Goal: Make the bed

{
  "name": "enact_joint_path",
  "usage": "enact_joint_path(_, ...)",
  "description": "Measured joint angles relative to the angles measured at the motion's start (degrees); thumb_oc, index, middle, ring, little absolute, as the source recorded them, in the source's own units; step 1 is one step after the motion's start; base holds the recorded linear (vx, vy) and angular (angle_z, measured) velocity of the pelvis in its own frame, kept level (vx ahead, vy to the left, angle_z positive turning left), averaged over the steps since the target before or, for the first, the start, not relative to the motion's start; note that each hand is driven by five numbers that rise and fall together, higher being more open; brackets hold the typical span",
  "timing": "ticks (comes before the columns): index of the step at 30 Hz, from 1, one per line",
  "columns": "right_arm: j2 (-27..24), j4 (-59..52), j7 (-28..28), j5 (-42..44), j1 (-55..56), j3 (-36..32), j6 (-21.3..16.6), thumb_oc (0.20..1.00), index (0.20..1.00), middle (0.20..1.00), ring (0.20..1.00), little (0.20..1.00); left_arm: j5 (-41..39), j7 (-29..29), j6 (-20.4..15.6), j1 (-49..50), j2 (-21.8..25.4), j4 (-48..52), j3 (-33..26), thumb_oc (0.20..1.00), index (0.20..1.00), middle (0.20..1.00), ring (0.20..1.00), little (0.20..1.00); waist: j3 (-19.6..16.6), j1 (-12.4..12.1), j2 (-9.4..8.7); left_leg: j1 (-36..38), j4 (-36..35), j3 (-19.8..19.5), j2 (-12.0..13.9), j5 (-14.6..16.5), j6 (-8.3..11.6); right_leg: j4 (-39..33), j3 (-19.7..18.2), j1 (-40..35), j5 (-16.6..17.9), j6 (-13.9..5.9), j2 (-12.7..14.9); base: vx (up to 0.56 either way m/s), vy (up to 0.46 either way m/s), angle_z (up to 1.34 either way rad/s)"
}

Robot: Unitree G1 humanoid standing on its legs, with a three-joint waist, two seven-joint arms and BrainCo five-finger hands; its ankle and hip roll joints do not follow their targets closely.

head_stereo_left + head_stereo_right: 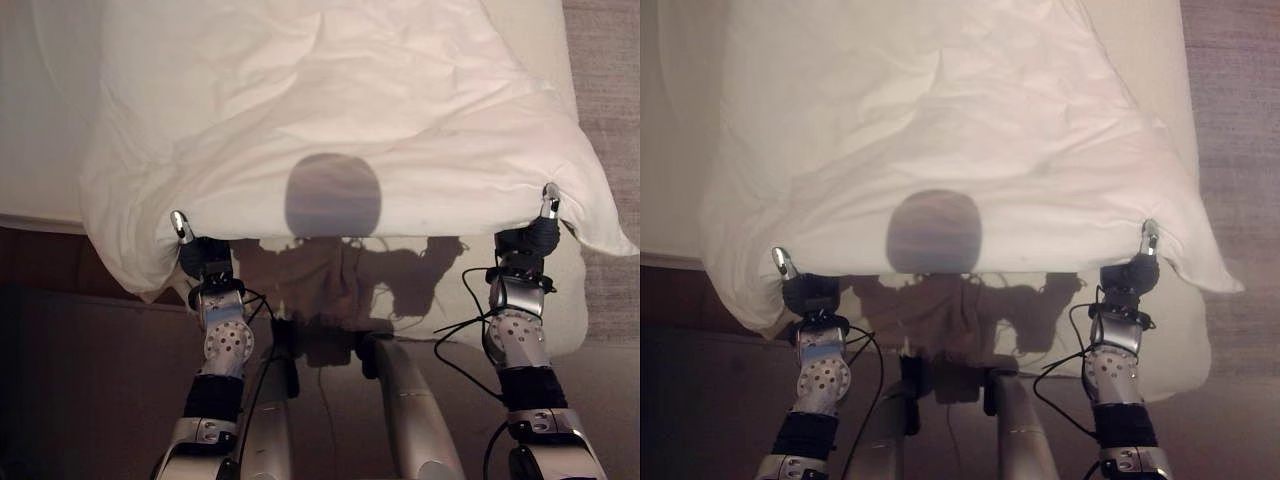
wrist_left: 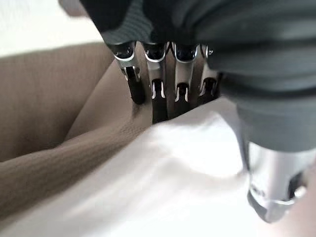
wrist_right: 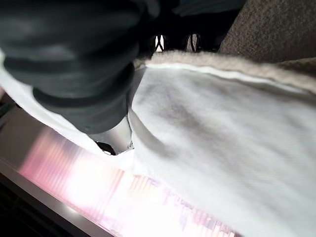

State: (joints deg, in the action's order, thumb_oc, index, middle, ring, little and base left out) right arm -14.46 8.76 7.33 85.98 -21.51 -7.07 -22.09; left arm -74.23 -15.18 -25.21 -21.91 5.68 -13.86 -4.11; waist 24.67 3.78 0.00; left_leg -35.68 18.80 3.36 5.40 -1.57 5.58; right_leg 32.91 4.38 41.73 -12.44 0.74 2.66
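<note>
The robot stands at one edge of the pale cream mattress (image 1: 30, 150), holding a large white, softly crumpled fabric duvet (image 1: 330, 110) by its near edge; the left hand (image 1: 200, 258) is open at the near left corner and the right hand (image 1: 530, 238) grips the near right corner, and the edge lies between them with a thumb tip showing above the cloth at each corner; in the left wrist view the silver, dark-tipped fingers (image 2: 157, 96) reach under the white cloth and the thumb comes over it, still open around the fabric; in the right wrist view the cover folds round the hand and into its grasp, so it looks closed on the cloth; the duvet lies along the bed away from the robot, wrinkled in the middle and bunched at the far end, with bare mattress showing on the left and at the far right; my judgement is that the spreading is underway but unfinished; the cover needs pulling square, lowering and smoothing
</note>
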Motion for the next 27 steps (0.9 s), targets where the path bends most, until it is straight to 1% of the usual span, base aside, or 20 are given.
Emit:
enact_joint_path(2,0.0,0.0,0.0,-0.1,-0.2,0.0,0.1,0.2,0.2,0.2,0.2,0.2,-0.8,-2.3,0.1,-0.5,0.3,-1.9,-0.2,1.0,1.0,1.0,1.0,1.0,0.0,0.0,0.0,0.0,0.0,0.1,0.1,0.0,0.02,0.0,-0.1,0.0,0.1,-0.05,-0.1,0.0,0.0,0.0)
enact_joint_path(4,-0.1,0.0,0.0,-0.2,-0.2,0.0,0.3,0.2,0.2,0.2,0.2,0.2,-0.8,-3.4,0.5,-1.3,0.9,-3.7,-0.2,1.0,1.0,1.0,1.0,1.0,0.0,0.1,0.0,0.1,0.0,0.3,0.1,0.0,0.02,-0.1,-0.1,0.0,0.1,-0.07,-0.1,0.0,-0.001,-0.02)
enact_joint_path(5,-0.3,0.0,0.0,-0.5,-0.2,0.0,0.8,0.2,0.2,0.2,0.2,0.2,-0.8,-5.2,1.3,-1.3,1.3,-3.8,-0.2,1.0,1.0,1.0,1.0,1.0,0.0,0.0,0.0,0.0,0.0,0.4,0.2,0.0,0.02,-0.2,-0.2,0.0,0.2,-0.12,-0.1,0.0,0.0,0.0)
enact_joint_path(8,-0.6,0.0,-0.1,-1.1,-0.3,0.0,1.2,0.2,0.2,0.2,0.2,0.2,-0.8,-8.1,2.5,-2.6,1.9,-3.9,-0.2,1.0,1.0,1.0,1.0,1.0,0.0,0.0,0.0,0.1,0.0,0.5,0.2,0.0,0.01,-0.2,-0.2,-0.1,0.3,-0.12,-0.2,0.0,0.0,0.0)
enact_joint_path(12,-0.6,0.1,-0.3,-1.2,-0.3,0.0,1.6,0.2,0.2,0.2,0.2,0.2,-0.8,-10.2,2.6,-3.7,2.3,-3.9,-0.3,1.0,1.0,1.0,1.0,1.0,0.0,0.0,0.0,0.9,-0.5,0.8,0.3,-0.1,-0.06,-0.9,-0.5,-0.7,0.7,-0.2,-0.4,0.0,-0.002,-0.03)
enact_joint_path(13,-0.7,0.1,-0.3,-1.5,-0.3,0.0,1.9,0.2,0.2,0.2,0.2,0.2,-0.8,-10.7,2.6,-3.9,2.3,-3.9,-0.5,0.576,0.576,0.576,0.576,0.576,0.0,0.1,0.01,1.4,-1.1,1.1,0.3,-0.1,-0.15,-1.3,-0.7,-1.1,0.9,-0.29,-0.4,-0.01,-0.007,-0.07)
enact_joint_path(14,-0.7,0.1,-0.3,-1.6,-0.3,0.0,2.0,0.2,0.2,0.2,0.2,0.2,-0.8,-10.8,2.6,-4.0,2.3,-3.9,-0.6,0.2,0.2,0.2,0.2,0.2,0.0,0.1,0.01,1.6,-1.3,1.1,0.2,-0.2,-0.19,-1.5,-0.7,-1.3,0.9,-0.32,-0.4,-0.01,-0.007,-0.04)
enact_joint_path(23,-0.3,0.2,-0.8,-2.9,1.0,0.8,2.3,0.2,0.2,0.2,0.2,0.2,-0.8,-9.7,2.4,-3.7,1.8,-3.3,-0.6,0.2,0.2,0.2,0.2,0.2,0.0,0.2,0.01,4.4,-4.2,1.2,0.1,-1.2,-0.14,-2.3,-0.8,-3.2,1.1,-0.26,-0.4,-0.01,-0.069,0.0)
enact_joint_path(24,-0.2,0.2,-0.8,-2.9,1.6,1.1,2.3,0.2,0.2,0.2,0.2,0.2,-0.9,-9.3,2.2,-2.6,1.5,-2.2,-0.6,0.2,0.2,0.2,0.2,0.2,0.0,-0.3,0.01,4.9,-4.9,1.0,0.4,-1.5,0.1,-2.4,-0.4,-3.5,1.0,-0.32,-0.8,-0.03,-0.079,0.02)
enact_joint_path(25,0.1,0.0,-0.8,-2.9,2.1,0.9,2.3,0.2,0.2,0.2,0.2,0.2,-0.8,-8.2,1.4,-1.1,0.4,1.7,-0.6,0.2,0.2,0.2,0.2,0.2,-0.1,0.2,0.09,6.1,-7.3,1.0,0.0,-2.8,0.28,-3.5,-0.5,-4.0,1.1,-0.37,-0.6,-0.01,-0.072,0.05)
enact_joint_path(26,0.1,0.1,-0.8,-2.9,2.9,1.0,2.3,0.2,0.2,0.2,0.2,0.2,-0.8,-7.4,1.0,-0.9,0.2,1.9,-0.6,0.2,0.2,0.2,0.2,0.2,-0.1,0.0,0.09,6.5,-8.2,0.8,0.0,-3.3,0.45,-3.3,-0.1,-4.2,1.0,-0.41,-1.0,-0.03,-0.176,0.1)
enact_joint_path(27,0.3,0.1,-0.8,-2.9,3.2,1.0,2.3,0.2,0.2,0.2,0.2,0.2,-0.8,-7.2,0.8,-0.8,0.1,1.9,-0.6,0.2,0.2,0.2,0.2,0.2,-0.1,0.1,0.15,6.6,-8.5,0.6,0.1,-3.4,0.51,-3.4,0.0,-4.3,1.0,-0.43,-0.6,-0.03,-0.112,0.13)
